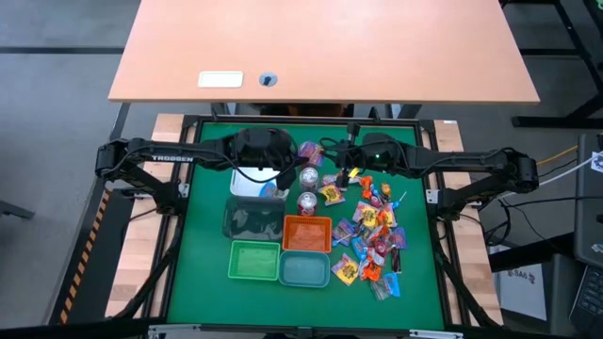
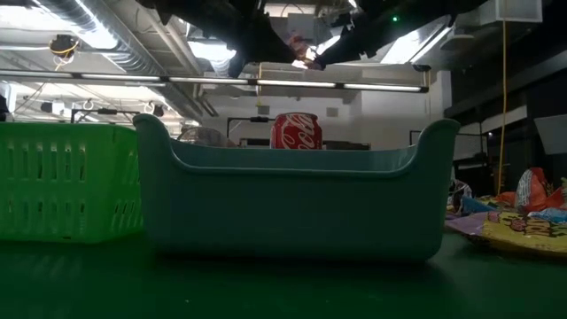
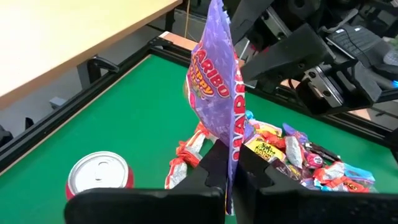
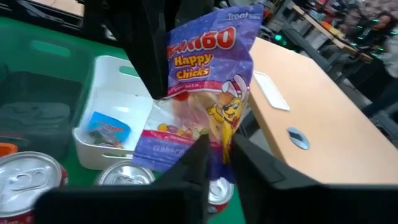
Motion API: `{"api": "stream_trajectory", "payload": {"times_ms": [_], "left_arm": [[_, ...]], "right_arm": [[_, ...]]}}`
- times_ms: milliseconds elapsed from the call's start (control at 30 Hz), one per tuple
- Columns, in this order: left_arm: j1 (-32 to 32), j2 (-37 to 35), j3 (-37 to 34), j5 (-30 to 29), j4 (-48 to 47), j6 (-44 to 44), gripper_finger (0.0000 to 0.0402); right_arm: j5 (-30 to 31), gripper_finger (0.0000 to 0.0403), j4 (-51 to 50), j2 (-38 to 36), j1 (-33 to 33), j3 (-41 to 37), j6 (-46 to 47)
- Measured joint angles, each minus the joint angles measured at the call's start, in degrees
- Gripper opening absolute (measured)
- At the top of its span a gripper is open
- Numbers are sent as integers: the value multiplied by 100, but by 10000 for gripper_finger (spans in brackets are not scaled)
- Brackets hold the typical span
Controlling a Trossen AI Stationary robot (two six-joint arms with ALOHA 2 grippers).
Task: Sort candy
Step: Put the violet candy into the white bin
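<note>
Above the three cans (image 1: 308,186), a purple Haribo candy bag (image 3: 214,87) is hanging between both grippers: the left gripper (image 3: 229,163) is clamping its edge, while the right gripper (image 4: 216,144), fingers slightly parted, is bracketing its opposite edge. Beside the cans, loose candy (image 1: 374,237) is lying.

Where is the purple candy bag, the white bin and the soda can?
purple candy bag (image 3: 214,87), left wrist view, printed front.
white bin (image 4: 106,102), right wrist view, inside wall.
soda can (image 2: 293,131), low view, red side.
</note>
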Motion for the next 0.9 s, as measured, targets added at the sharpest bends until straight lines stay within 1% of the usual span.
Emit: {"api": "stream_trajectory", "payload": {"times_ms": [100, 167, 267, 333, 400, 500, 633, 767, 900], "left_arm": [[102, -39, -2, 94, -70, 0, 0], [204, -112, -2, 267, -150, 1, 0], [403, -273, -2, 497, -504, 109, 0], [577, -428, -3, 667, -1005, 234, 0], [759, -598, -6, 870, -1562, 418, 0], [1079, -888, -6, 1033, -2655, 617, 0], [1398, -1147, -4, 1340, -4116, 569, 0], [1425, -1213, -4, 1715, -5247, 342, 0], [1263, -1201, -4, 1678, -5905, 272, 0]], "right_arm": [[497, 108, -11, -12, 0, 0, 3], [889, 126, -13, -25, -2, 0, 3], [1416, 141, -94, -55, -23, 0, -19], [1532, 144, -330, -90, -121, 0, -84], [1506, 143, -628, -100, -299, 0, -108], [1493, 139, -1086, -101, -668, 0, -83], [1355, 136, -1434, -101, -1207, 0, 361], [1031, 136, -1488, -101, -1605, -2, 1113], [487, 136, -1488, -101, -1815, -2, 1494]]}}
